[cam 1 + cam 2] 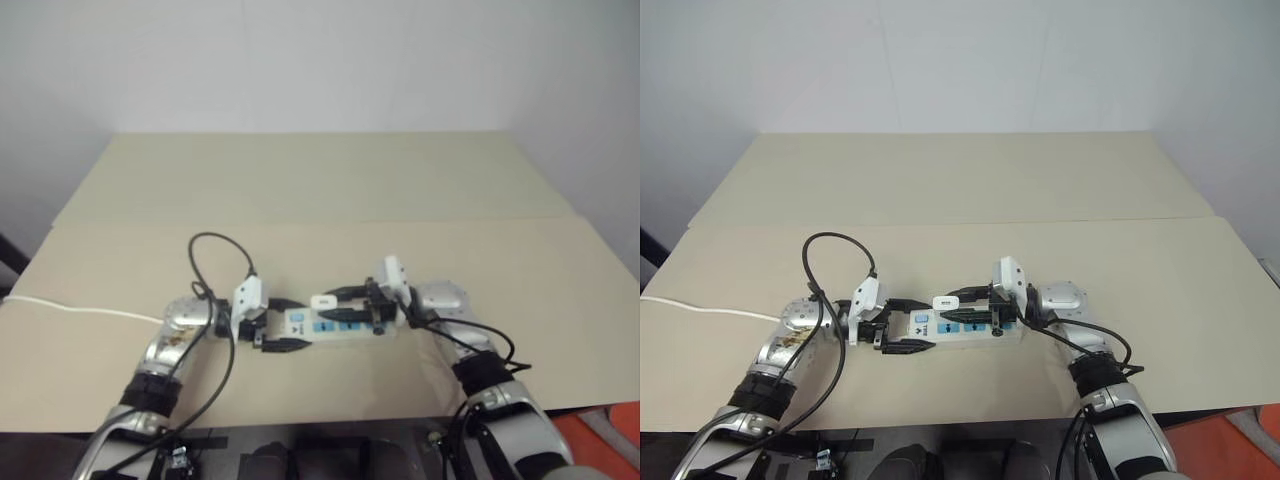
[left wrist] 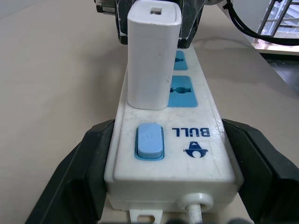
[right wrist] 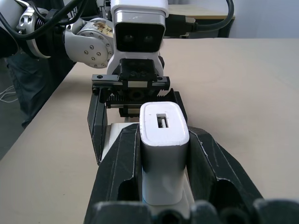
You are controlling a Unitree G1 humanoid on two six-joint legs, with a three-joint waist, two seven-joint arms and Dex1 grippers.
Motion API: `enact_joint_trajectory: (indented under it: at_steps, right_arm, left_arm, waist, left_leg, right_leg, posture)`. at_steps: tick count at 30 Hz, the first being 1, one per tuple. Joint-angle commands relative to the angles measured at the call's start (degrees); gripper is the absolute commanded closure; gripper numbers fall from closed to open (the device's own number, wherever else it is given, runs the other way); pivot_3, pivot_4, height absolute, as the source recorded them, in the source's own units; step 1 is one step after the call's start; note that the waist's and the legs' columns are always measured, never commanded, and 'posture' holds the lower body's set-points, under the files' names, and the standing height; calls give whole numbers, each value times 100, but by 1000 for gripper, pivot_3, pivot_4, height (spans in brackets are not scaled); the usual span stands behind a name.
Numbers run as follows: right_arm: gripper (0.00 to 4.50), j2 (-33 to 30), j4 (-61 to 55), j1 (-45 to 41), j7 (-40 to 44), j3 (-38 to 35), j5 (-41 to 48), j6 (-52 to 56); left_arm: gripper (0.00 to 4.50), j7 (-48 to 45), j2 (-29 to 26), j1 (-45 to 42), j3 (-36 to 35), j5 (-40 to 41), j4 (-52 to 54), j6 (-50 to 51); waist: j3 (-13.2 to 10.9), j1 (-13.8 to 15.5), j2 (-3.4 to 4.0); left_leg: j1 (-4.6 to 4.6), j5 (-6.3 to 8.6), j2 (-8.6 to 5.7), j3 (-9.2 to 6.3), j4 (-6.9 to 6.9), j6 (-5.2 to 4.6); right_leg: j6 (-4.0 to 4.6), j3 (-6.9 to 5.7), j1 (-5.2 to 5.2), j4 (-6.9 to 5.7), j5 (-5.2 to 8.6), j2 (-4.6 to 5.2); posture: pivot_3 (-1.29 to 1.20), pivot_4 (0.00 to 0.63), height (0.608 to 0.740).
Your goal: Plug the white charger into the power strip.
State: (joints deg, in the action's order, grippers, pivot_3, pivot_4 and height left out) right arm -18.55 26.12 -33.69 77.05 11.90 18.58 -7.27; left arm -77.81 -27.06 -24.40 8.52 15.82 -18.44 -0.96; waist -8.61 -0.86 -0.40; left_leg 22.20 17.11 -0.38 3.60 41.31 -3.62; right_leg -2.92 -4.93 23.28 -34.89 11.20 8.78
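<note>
On your left, a thin white cord runs in from the table's left edge toward the left arm. Your left gripper is clamped on the switch end of the power strip, one black finger along each long side. The strip lies near the table's front edge, with wide bare tabletop behind it and to both sides. The white charger stands upright on the strip, at the socket next to the switch. Your right gripper is closed on the charger, fingers pressed to its two sides. The grippers face each other closely over the strip, leaving little room between them.
</note>
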Motion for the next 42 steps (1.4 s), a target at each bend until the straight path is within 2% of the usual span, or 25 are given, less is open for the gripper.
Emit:
enact_joint_trajectory:
  at_steps: [1,8,23,25,27,33,36,42]
  right_arm:
    - [3033,-83,269,88,-31,280,-449,268]
    - [631,-2,-65,215,105,-116,-51,-70]
    - [631,-375,-1061,441,54,-562,335,236]
    - [602,-450,-1121,460,35,-611,359,250]
    - [602,-524,-1149,480,4,-650,373,253]
    - [602,-714,-1340,638,-106,-818,434,228]
    - [602,-850,-1556,759,-140,-922,511,293]
    - [602,-1641,-2057,1168,-122,-1485,738,589]
  left_arm:
    - [1230,-105,29,-46,51,87,235,-48]
    - [1230,-113,19,-60,58,69,189,-74]
    - [1230,-8,76,-142,44,49,145,52]
    - [503,-118,38,-136,50,115,222,127]
    - [55,-67,105,-131,4,137,224,23]
    - [55,-92,268,-195,-228,343,214,-336]
    - [55,-198,58,-149,-350,583,614,-125]
    - [55,-907,-1561,208,-842,1293,1905,1043]
  waist:
    - [0,1,0]
    - [0,19,0]
    - [-9,37,7]
    - [-9,38,7]
    - [-9,34,7]
    - [-13,19,5]
    - [-15,18,4]
    - [-33,10,12]
  left_leg:
    - [-1,0,1,0,0,0]
    - [0,1,2,-1,-1,0]
    - [13,1,2,0,0,0]
    - [13,1,2,-1,1,-1]
    - [12,1,2,0,0,-1]
    - [13,2,3,0,-1,-2]
    - [14,2,5,0,-1,-2]
    - [26,3,11,6,-6,-2]
  right_leg:
    - [0,1,0,0,0,-1]
    - [2,1,-2,2,1,-1]
    - [2,1,9,4,1,-1]
    - [2,1,8,4,1,-1]
    - [2,1,8,4,1,-1]
    - [2,2,10,5,1,-1]
    - [3,2,11,5,1,-1]
    - [4,12,33,3,2,-2]
  posture:
    - [0,150,740]
    - [0,150,740]
    - [0,150,740]
    - [0,150,740]
    - [0,150,740]
    - [0,150,740]
    - [0,150,740]
    - [0,150,740]
